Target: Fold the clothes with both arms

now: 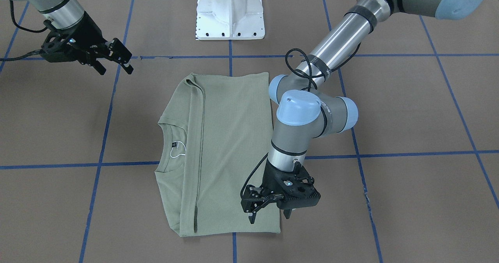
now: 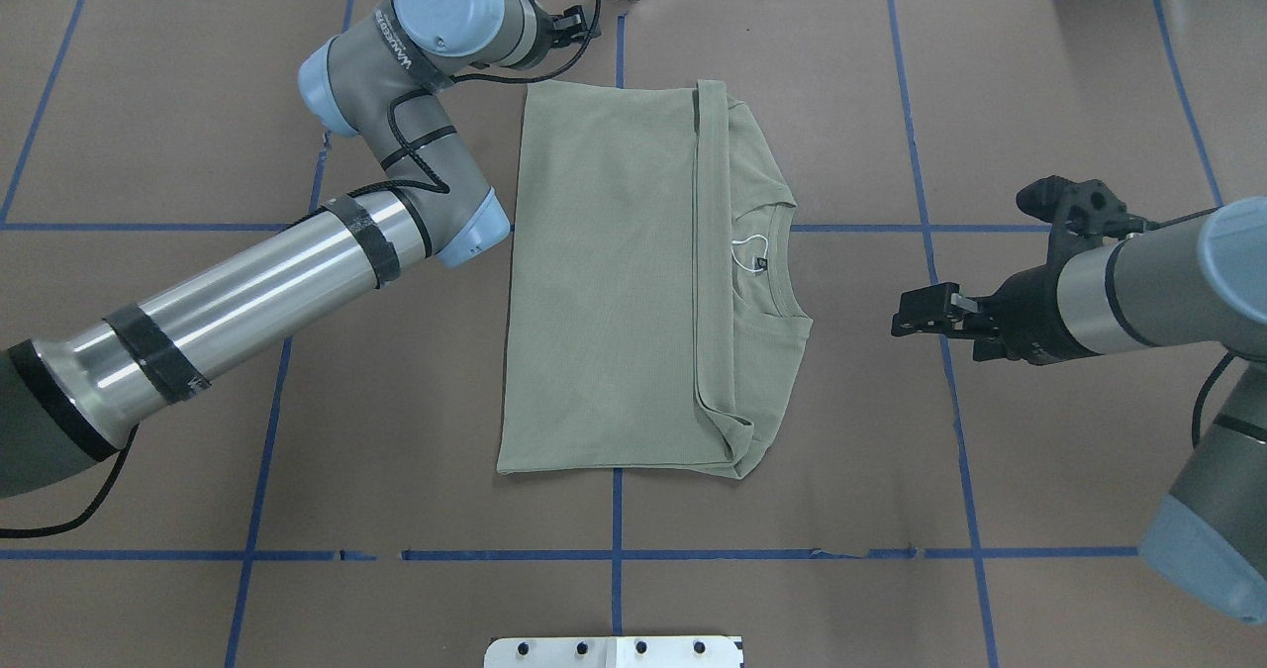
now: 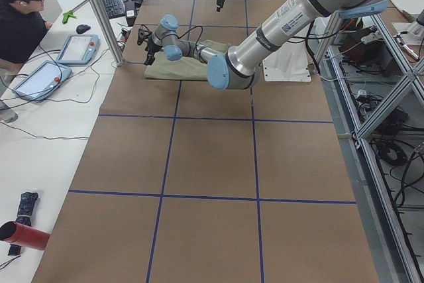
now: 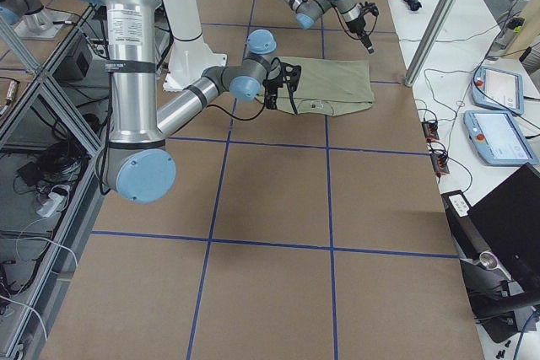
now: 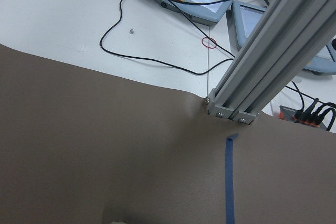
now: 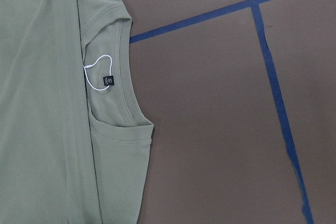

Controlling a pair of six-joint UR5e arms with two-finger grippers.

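Centrally on the brown-papered bench (image 2: pixel 1039 74) lies a pale sage-green shirt (image 2: pixel 604 282), folded into a flat oblong with no loose sleeve showing. Its long axis runs away from the robot, toward the far side of the bench. Its collar (image 6: pixel 126 77) opens toward the robot's right, showing a black neck label (image 2: pixel 759 263) and a white string loop (image 2: pixel 747 244).

The left pincer (image 1: pixel 269 219) points downward at the shirt's far left corner. Its fingers are spread, one over the cloth and one just beyond the edge; they do not touch the cloth. The right pincer (image 1: pixel 116 71) hangs spread and empty above bare bench, well apart from the shirt on the collar side.

The likely trouble is this: if the left pincer closes on only the top layer, the stacked layers may slide apart and spoil the tidy fold. With the right pincer so far off, a lift from one corner alone would probably drag the shirt askew, or let the free end sag and crease. A shallow pinch on this thin knit could also slip out midway.
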